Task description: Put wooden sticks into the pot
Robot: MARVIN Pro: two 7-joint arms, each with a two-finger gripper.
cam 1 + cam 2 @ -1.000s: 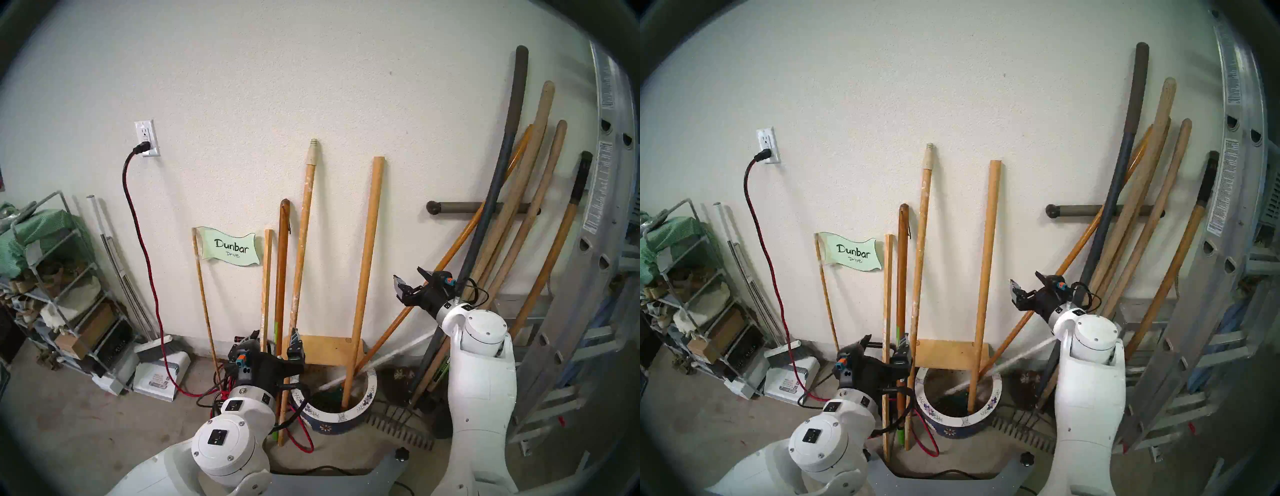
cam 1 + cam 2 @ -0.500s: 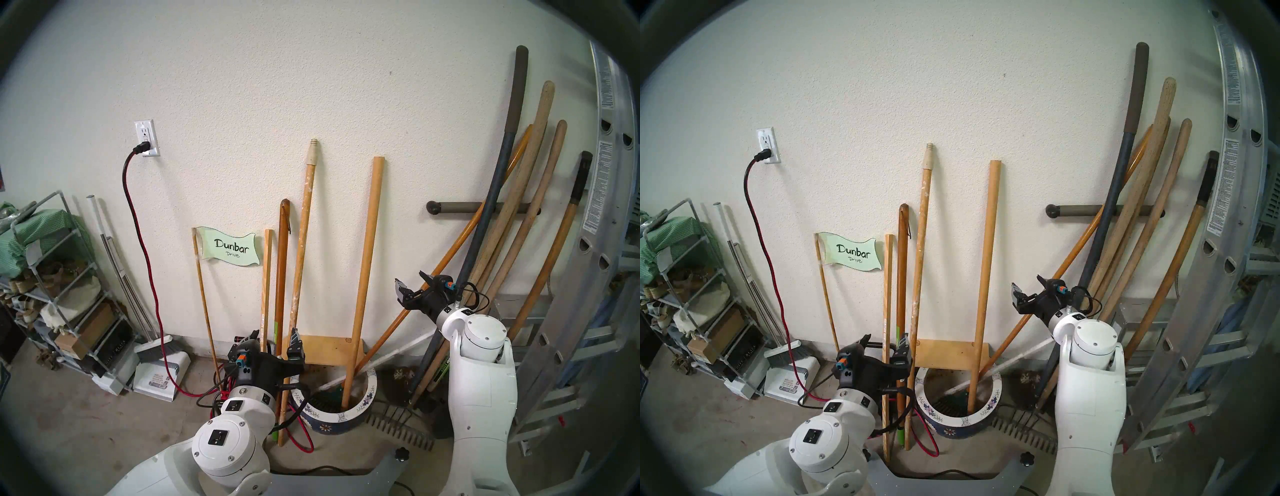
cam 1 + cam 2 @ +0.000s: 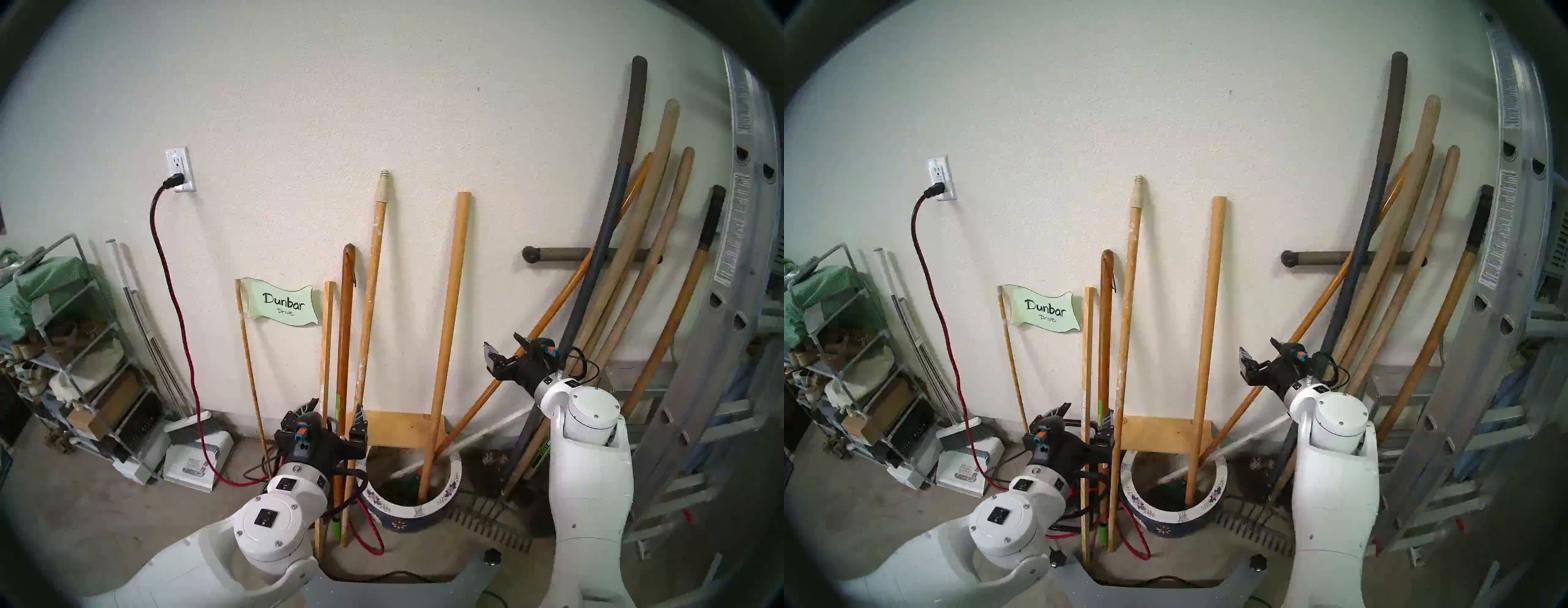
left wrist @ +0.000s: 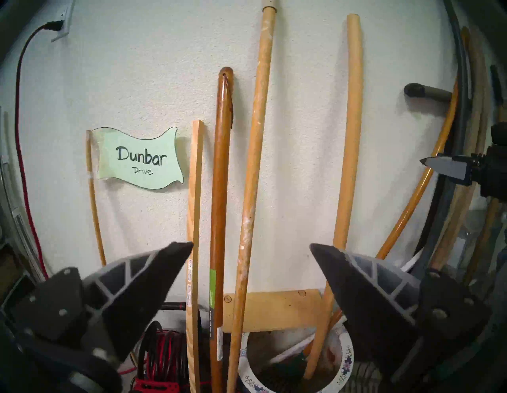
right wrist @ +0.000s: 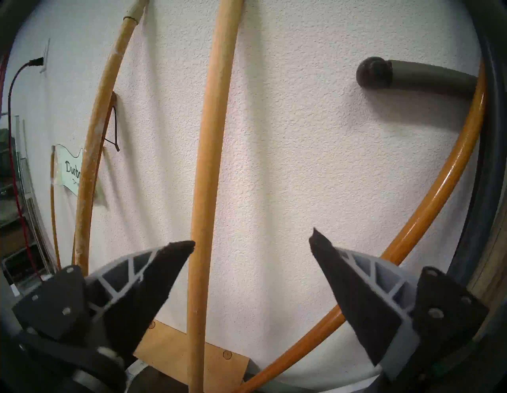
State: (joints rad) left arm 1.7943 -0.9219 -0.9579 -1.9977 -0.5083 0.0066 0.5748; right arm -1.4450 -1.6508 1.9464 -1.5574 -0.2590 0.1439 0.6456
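Observation:
The pot, dark blue with a white flowered rim, stands on the floor by the wall; it also shows in the left wrist view. The plain pale dowel stands in it and leans on the wall. The paint-flecked stick and the dark red-brown stick stand on the floor left of the pot. My left gripper is open and empty, low in front of these two sticks. My right gripper is open and empty, right of the pale dowel.
A thin square slat stands left of the red-brown stick. A Dunbar sign, a red cord and a wire shelf are left. Tool handles, a ladder and a rake are right.
My left arm has drawn back a little and to the left, and its gripper has tilted slightly. My right gripper has sunk slightly. The sticks have not moved.

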